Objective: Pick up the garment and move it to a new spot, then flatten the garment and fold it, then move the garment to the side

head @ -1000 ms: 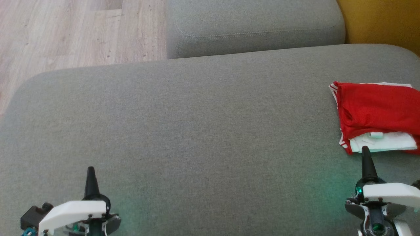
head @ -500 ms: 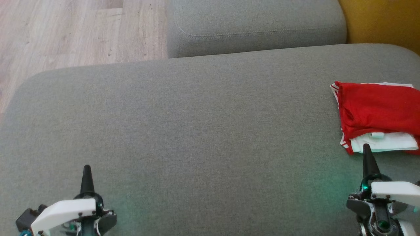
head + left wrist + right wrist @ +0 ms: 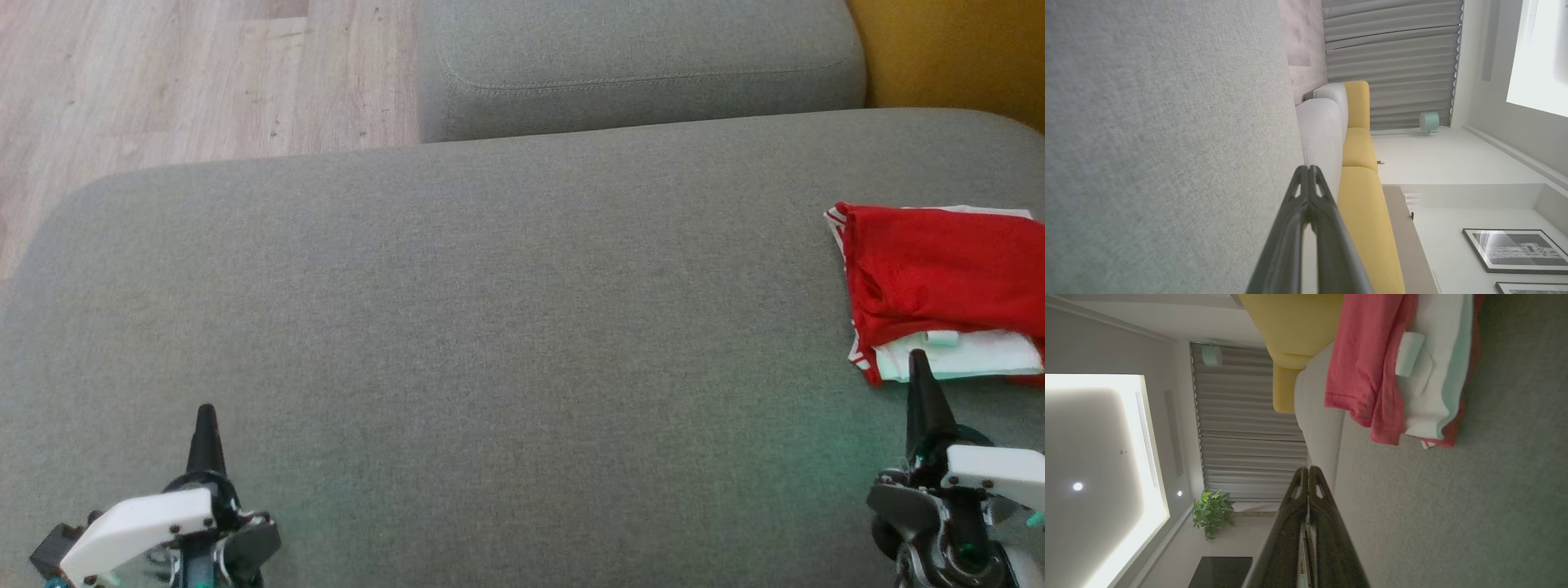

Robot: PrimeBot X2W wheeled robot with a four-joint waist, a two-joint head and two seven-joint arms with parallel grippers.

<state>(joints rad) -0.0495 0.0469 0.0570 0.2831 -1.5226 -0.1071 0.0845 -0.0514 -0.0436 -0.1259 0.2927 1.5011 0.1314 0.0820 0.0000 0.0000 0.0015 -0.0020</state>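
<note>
At the near edge of the grey seat cushion [image 3: 522,343], towards its left corner, the left gripper [image 3: 204,415] points away from the robot. Its two dark fingers are pressed together with nothing between them, as the left wrist view [image 3: 1308,168] confirms. Towards the near right corner, the right gripper [image 3: 916,359] is likewise closed and empty, its fingertips meeting in the right wrist view [image 3: 1308,469].

In the head view the right gripper's tip overlaps the near edge of the folded garment [image 3: 939,269]. The right wrist view, however, shows a strip of bare cushion between the tips and the garment [image 3: 1367,367], so they are apart. The garment is red with a white layer [image 3: 971,359] showing along its near side. A small white tag [image 3: 939,337] lies on that layer. It rests at the cushion's right edge and runs out of the head view there.

From the left gripper across to the garment, and on to the far edge, the cushion is bare, even fabric. Its far left corner is rounded. Beyond the far edge lie a second grey cushion [image 3: 637,65], a wooden floor [image 3: 163,82] on the left and yellow upholstery [image 3: 955,49] on the right.
</note>
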